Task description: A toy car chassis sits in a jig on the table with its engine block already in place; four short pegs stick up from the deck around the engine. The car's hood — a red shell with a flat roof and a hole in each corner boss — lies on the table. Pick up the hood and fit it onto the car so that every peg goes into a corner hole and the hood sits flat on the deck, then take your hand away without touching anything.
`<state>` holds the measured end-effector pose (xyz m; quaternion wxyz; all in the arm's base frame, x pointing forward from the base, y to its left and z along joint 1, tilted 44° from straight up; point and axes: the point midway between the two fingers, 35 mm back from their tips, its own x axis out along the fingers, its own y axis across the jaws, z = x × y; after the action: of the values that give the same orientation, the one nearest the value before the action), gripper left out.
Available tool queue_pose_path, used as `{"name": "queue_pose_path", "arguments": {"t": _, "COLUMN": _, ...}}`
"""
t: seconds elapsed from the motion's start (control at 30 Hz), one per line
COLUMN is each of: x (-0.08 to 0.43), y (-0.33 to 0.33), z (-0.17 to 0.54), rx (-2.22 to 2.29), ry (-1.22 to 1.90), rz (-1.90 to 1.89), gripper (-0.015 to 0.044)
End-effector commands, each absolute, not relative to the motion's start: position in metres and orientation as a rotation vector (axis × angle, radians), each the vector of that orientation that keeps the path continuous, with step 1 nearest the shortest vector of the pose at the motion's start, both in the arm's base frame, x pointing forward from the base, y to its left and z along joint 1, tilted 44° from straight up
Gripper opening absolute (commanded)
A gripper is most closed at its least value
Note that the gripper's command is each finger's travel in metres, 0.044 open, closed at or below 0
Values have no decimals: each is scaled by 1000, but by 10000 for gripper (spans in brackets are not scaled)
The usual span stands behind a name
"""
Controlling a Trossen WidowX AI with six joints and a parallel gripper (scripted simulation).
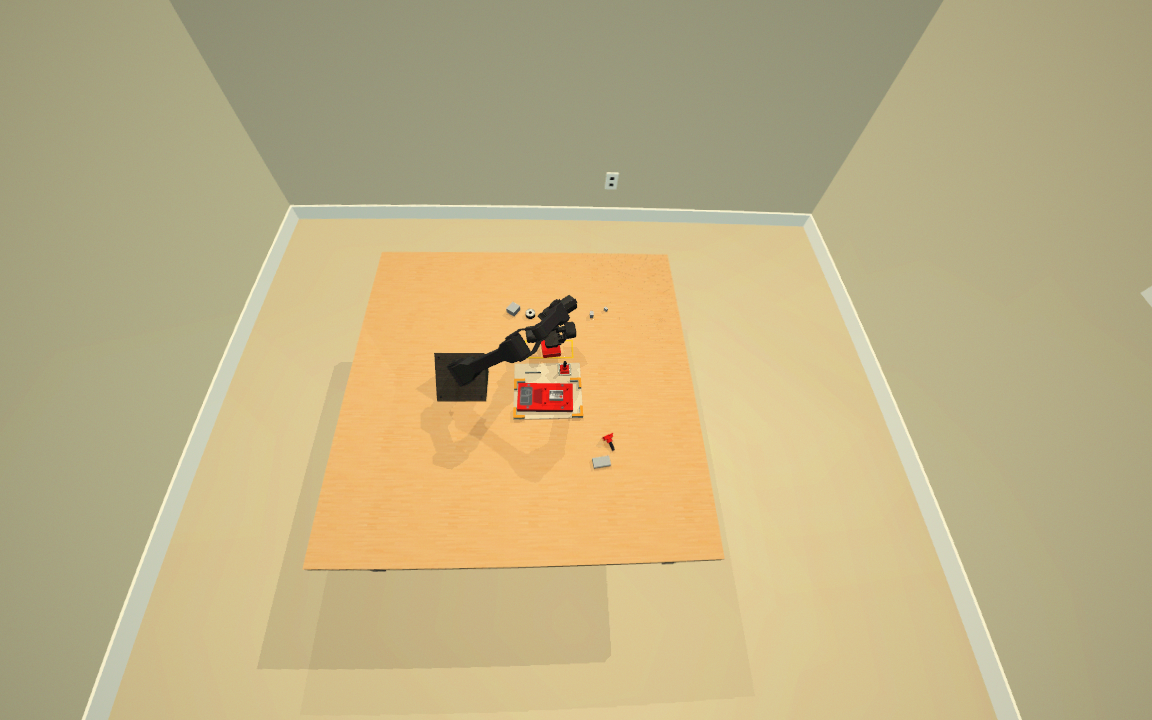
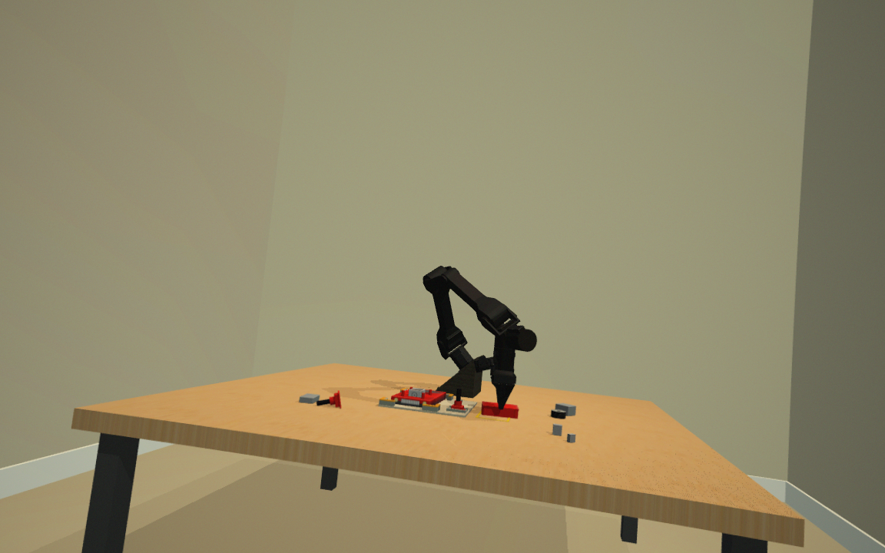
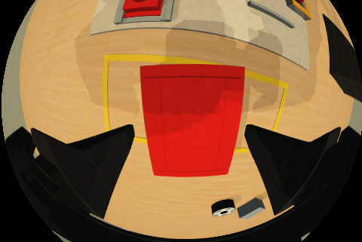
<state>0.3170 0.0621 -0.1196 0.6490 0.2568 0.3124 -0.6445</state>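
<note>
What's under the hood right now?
Under the hood, only the table and part of a yellow outline show around its edges. Its underside and whatever it covers are hidden.

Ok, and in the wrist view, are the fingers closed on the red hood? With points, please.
No, the fingers stand wide open, with visible gaps on both sides of the hood (image 3: 192, 121).
</note>
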Motion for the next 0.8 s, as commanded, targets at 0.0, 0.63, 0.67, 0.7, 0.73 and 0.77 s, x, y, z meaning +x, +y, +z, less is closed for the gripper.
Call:
{"name": "queue_pose_path", "arguments": {"t": 0.0, "x": 316, "y": 59, "z": -122, "rx": 574, "ry": 711, "rz": -1465, "gripper": 440}}
{"name": "queue_pose_path", "arguments": {"t": 0.63, "x": 315, "y": 53, "z": -129, "rx": 574, "ry": 711, "rz": -1466, "gripper": 440}}
{"name": "queue_pose_path", "arguments": {"t": 0.67, "x": 315, "y": 52, "z": -129, "rx": 574, "ry": 711, "rz": -1466, "gripper": 440}}
{"name": "queue_pose_path", "arguments": {"t": 0.7, "x": 315, "y": 52, "z": -130, "rx": 574, "ry": 711, "rz": -1466, "gripper": 440}}
{"name": "queue_pose_path", "arguments": {"t": 0.73, "x": 315, "y": 52, "z": -130, "rx": 574, "ry": 710, "rz": -1466, "gripper": 440}}
{"name": "queue_pose_path", "arguments": {"t": 0.77, "x": 315, "y": 52, "z": -130, "rx": 574, "ry": 710, "rz": -1466, "gripper": 440}}
